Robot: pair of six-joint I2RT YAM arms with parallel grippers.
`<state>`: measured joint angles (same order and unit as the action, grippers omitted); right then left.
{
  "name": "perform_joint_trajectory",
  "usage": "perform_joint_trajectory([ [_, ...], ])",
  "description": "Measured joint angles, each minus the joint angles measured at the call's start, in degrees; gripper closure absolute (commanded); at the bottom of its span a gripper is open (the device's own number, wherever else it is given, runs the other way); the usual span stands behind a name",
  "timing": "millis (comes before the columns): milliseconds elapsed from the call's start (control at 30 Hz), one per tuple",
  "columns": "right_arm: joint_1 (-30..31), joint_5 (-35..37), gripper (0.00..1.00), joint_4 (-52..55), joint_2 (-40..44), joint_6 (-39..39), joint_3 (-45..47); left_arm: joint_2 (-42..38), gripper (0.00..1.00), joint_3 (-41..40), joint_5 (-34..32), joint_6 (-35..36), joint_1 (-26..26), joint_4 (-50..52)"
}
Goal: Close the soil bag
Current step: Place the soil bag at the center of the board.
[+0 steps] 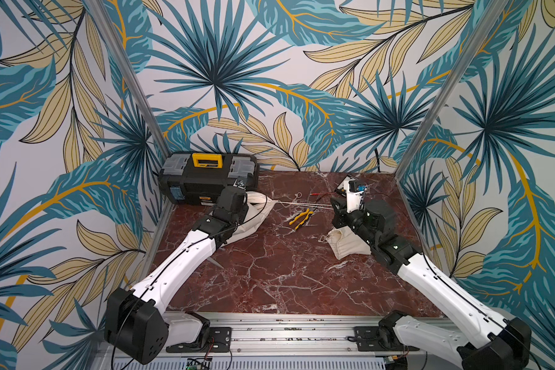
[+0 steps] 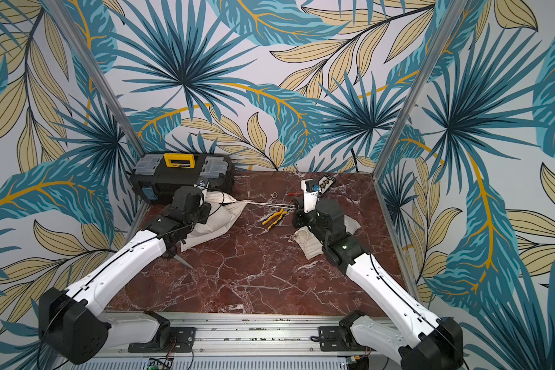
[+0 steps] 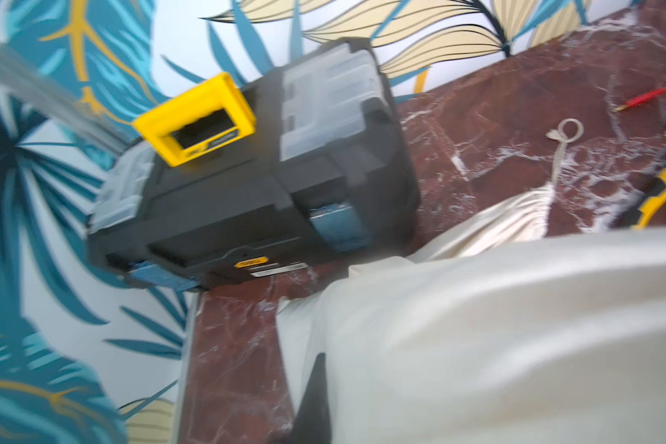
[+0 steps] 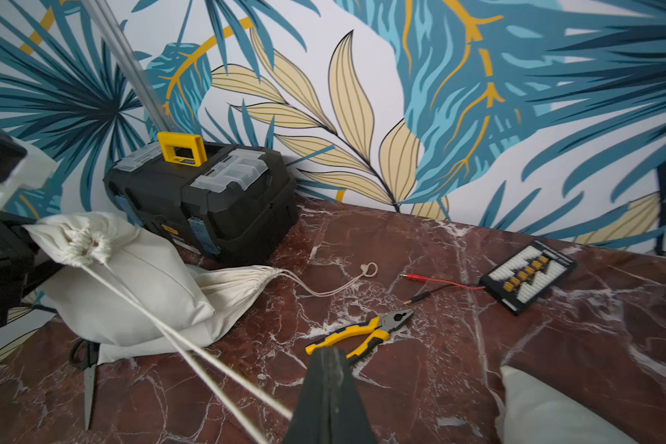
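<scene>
Right claw (image 4: 327,351) pinches taut drawstring (image 4: 193,346) of cinched soil bag (image 4: 131,292).

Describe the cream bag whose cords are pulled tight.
The soil bag is cream cloth, plump, its mouth puckered nearly shut. Two white cords run taut from the mouth to the shut right gripper. It leans on another cream bag before the black toolbox; the left gripper seems to pinch its cloth by the mouth.

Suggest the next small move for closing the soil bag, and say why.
Probably the right gripper should pull the drawstring slightly farther from the soil bag: it runs taut, the left gripper grips the bag, and the gathered mouth seems to show a small gap.
</scene>
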<state>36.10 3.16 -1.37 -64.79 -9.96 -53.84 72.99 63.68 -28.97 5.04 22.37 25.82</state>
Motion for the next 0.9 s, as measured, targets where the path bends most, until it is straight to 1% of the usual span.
perform_joint_trajectory([
  [67,-0.13,-3.13,1.0,-2.12,-4.7,-0.83,-1.42,-1.68,0.97,0.0,-3.08,-0.66,-0.61,2.01],
  [167,-0.42,-6.93,1.0,-4.7,-13.25,-2.32,-4.87,-2.64,0.85,-0.04,-7.13,-2.03,-1.57,5.38],
  [200,-0.59,-7.96,0.99,-5.16,-16.52,-2.78,-6.4,-2.51,0.84,-0.24,-8.22,-2.54,-1.95,5.77],
  [267,-0.85,-9.49,0.94,-5.64,-22.8,-3.37,-9.57,-1.31,0.83,-0.66,-9.53,-3.5,-2.95,6.67],
  [300,-0.9,-9.92,0.89,-5.6,-25.7,-3.58,-11.02,0.13,0.83,-0.63,-9.77,-4.04,-3.52,6.88],
  [400,-1.25,-10.12,0.64,-2.84,-31.45,-3.17,-13.97,7.34,0.83,0.39,-9.88,-5.14,-5.09,7.13],
  [500,-1.92,-9.81,0.49,5.14,-33.27,-1.11,-17.51,17.94,0.83,5.01,-8.57,-5.97,-6.67,8.9],
  [533,-1.99,-9.33,0.44,7.87,-33.2,-0.33,-18.91,21.27,0.8,6.91,-8.0,-6.14,-6.99,9.68],
  [567,-1.9,-8.46,0.4,10.64,-32.79,0.7,-20.44,24.37,0.75,8.96,-7.58,-6.29,-7.37,10.19],
  [600,-1.55,-7.06,0.35,13.62,-32.24,1.9,-21.97,26.84,0.67,10.82,-7.13,-6.4,-7.67,10.43],
  [667,-0.07,-3.61,0.24,19.61,-30.6,3.93,-24.59,29.46,0.55,13.25,-5.9,-6.49,-7.91,10.4],
  [700,1.16,-1.25,0.2,22.64,-29.64,5.07,-25.66,29.75,0.48,13.62,-5.11,-6.38,-7.93,10.03],
  [767,4.15,3.19,0.13,28.2,-28.0,6.73,-27.06,29.29,0.34,13.38,-3.41,-6.38,-7.82,9.57],
  [867,8.55,10.38,0.08,36.09,-27.15,8.85,-28.15,26.51,0.11,11.34,-1.2,-6.6,-7.78,8.5],
  [900,9.84,12.79,0.07,38.88,-27.34,9.55,-28.3,24.79,0.06,10.19,-0.52,-6.64,-7.78,8.04],
])
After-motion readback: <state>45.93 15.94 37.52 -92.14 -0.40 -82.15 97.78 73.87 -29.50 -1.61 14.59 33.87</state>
